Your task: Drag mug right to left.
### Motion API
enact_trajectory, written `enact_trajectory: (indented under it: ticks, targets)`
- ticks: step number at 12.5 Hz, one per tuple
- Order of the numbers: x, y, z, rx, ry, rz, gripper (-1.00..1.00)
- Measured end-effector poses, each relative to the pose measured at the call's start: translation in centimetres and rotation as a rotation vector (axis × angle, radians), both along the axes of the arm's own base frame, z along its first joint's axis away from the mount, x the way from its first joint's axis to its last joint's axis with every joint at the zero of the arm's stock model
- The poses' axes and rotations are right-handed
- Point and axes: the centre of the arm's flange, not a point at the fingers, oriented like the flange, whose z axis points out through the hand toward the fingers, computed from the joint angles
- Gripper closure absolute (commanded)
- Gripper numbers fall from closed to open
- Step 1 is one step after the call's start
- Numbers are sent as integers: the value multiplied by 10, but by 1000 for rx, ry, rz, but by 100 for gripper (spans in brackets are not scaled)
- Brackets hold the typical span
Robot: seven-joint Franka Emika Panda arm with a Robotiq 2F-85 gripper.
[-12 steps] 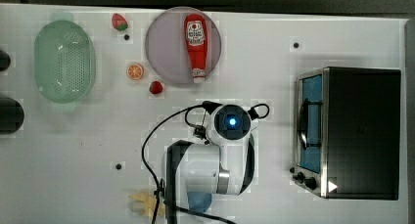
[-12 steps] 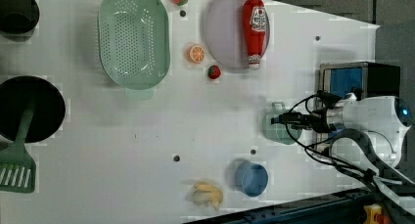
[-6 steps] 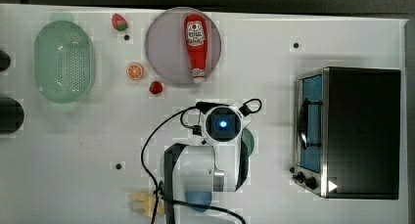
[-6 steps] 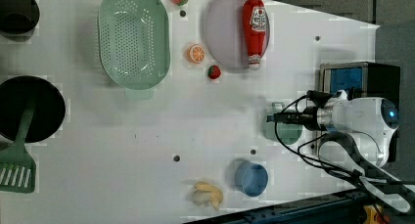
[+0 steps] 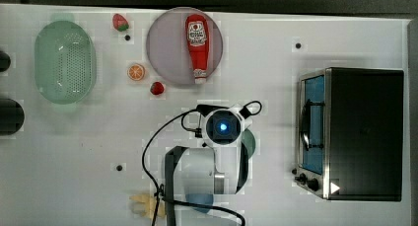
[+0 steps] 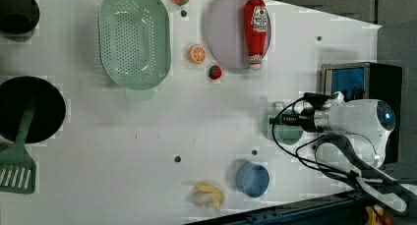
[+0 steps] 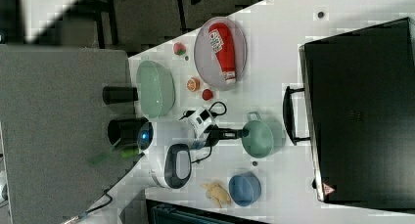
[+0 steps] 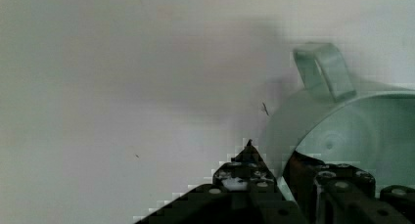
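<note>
The muted teal-green mug [image 7: 258,138] stands upright on the white counter [image 5: 345,43], between the arm and the black toaster oven [image 5: 362,132]. In the right view it lies just beside the oven's door handle, its loop handle pointing toward the lilac round plate [image 5: 167,43].

The end effector [image 8: 288,177] straddles the mug's rim: in the wrist view one black finger [image 8: 244,172] sits outside the wall and the other inside the bowl, both clenched on the thin wall. A rim pinch of this kind suits a drag, since the base can stay on the counter while the wall is pulled sideways.

The mug appears smooth and matte, probably plastic, with a flat strap-like handle [image 8: 325,70]. The counter is plain and smooth, so low sliding resistance is expected.

The likely drag path across the counter's middle is bare. The blue round cup [image 6: 252,180] and the red ketchup bottle [image 5: 197,46] on the plate lie off to either side.
</note>
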Motion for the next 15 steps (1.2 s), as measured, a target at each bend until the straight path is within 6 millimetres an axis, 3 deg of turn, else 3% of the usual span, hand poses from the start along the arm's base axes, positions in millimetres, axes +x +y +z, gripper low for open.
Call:
enact_trajectory:
  ticks: [2,7,15]
  targets:
    - [1,18,1,2,-6,36,65]
    - [0,86,4,7,-29,92,65]
    - [-11,162,9,14,-61,142,65]
